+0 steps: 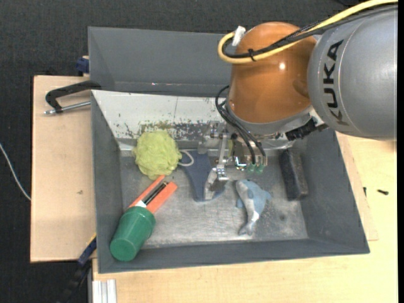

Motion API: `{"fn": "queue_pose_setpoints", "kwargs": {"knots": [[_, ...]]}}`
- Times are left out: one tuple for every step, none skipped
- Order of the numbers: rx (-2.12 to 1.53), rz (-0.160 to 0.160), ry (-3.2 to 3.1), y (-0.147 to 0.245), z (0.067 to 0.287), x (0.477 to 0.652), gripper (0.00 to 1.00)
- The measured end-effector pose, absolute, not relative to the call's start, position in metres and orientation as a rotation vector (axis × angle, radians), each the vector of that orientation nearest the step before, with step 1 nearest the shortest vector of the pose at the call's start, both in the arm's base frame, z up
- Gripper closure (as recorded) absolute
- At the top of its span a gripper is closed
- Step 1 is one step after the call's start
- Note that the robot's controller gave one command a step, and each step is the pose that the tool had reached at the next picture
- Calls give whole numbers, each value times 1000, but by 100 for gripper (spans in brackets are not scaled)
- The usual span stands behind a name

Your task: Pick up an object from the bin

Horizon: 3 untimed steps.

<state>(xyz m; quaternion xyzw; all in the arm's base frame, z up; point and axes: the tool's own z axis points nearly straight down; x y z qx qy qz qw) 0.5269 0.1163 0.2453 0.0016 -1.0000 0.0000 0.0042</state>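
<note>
I could not tell whether my tool [222, 169] stood wide or narrow as it hung over the dark blue flat piece [199, 182] in the middle of the bin [158, 49], something I judged light and limp, best pinched at its far edge.

Back left: a yellow-green, crumpled fuzzy puff [156, 154], lying alone. Just in front of it, slanting down to the left, a flat orange plastic tool with a black strip along one face [154, 196], lower end meeting a dark green plastic cylinder [132, 233] tipped on its side at front left. Right of centre, a pale blue shark-shaped toy [250, 202]. Further right, a black oblong bar [293, 175], lying lengthwise along the right side.
</note>
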Motion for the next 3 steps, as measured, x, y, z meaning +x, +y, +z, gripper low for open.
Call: {"fn": "queue_pose_setpoints", "kwargs": {"knots": [[1,-2,-3142,116,250,528,0],[-14,-4,-3148,113,203,530,0],[-17,-4,-3145,112,142,534,0]]}}
